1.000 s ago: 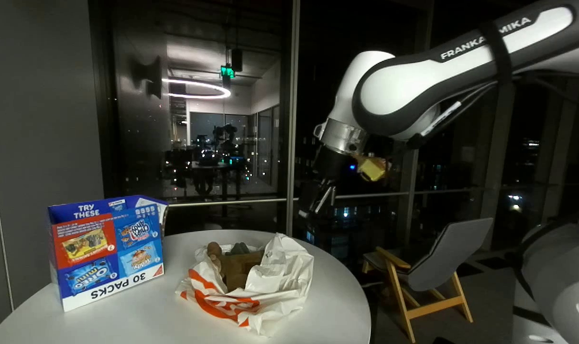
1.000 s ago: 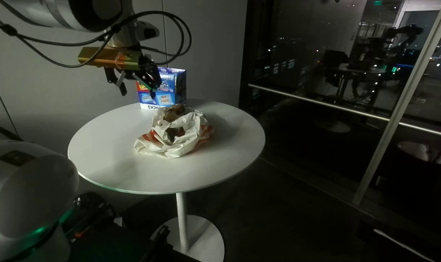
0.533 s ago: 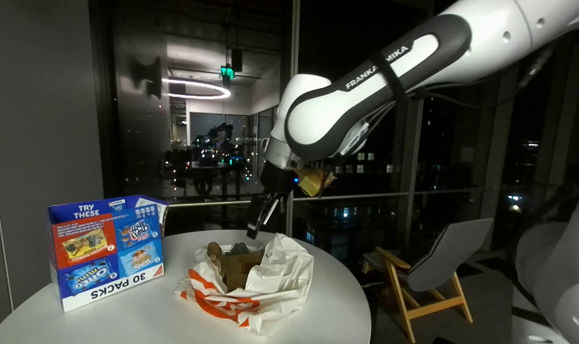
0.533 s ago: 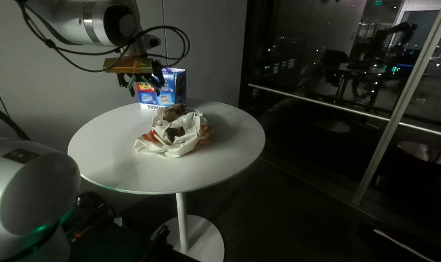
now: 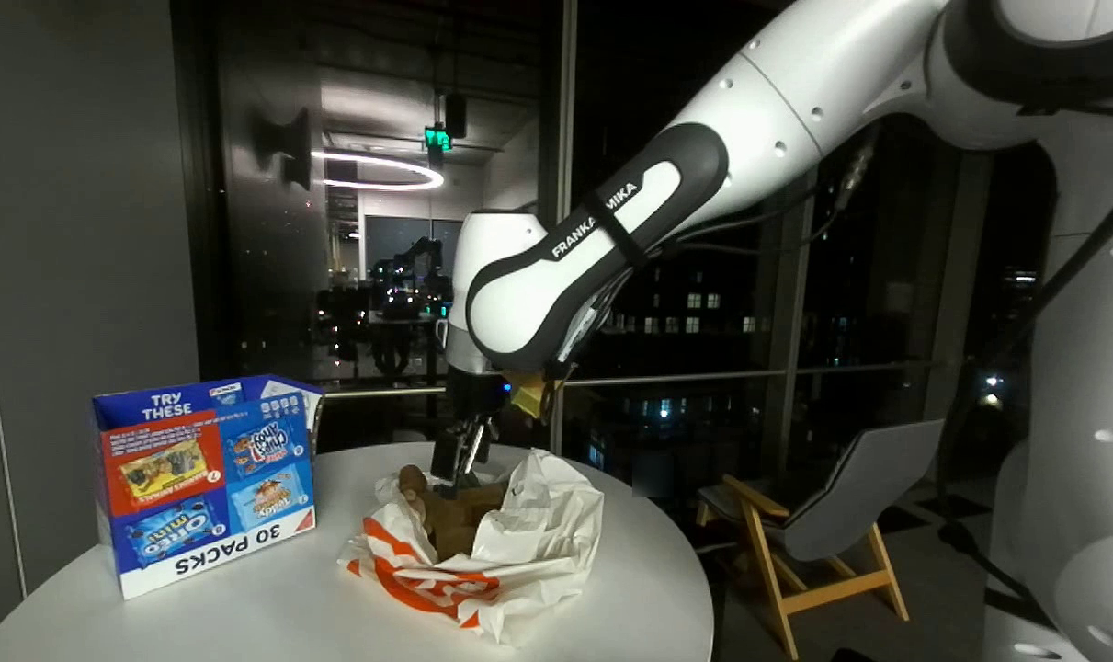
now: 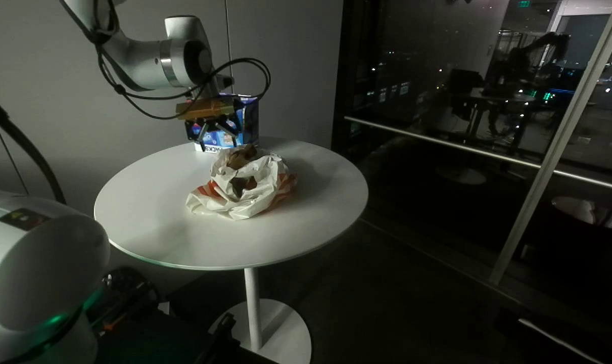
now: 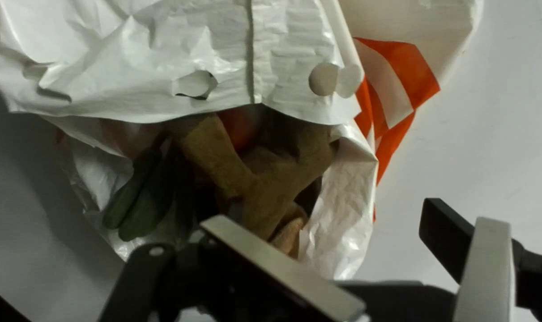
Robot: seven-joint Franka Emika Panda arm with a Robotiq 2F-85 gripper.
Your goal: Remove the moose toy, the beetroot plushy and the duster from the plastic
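When looking over the crumpled bag [image 5: 542, 552], can see the pincer [image 5: 457, 469] hanging low by its open mouth, with fingers [image 7: 447, 241] well apart. In the wrist view, can make out one finger over the bag and another past its edge, above the white tabletop [image 7: 485, 147]. Can spot the moose toy [image 7: 268, 192], brown, lying inside the bag, below the pincer, nearer to one finger than the other and partly covered by it in that view. Cannot tell whether touching either finger. Close beside the toy, can see green leaf-shaped pieces [image 7: 147, 210], also in the bag. On the same tabletop, can find a snack box [image 5: 207, 487], standing apart from the bag, in both exterior views.
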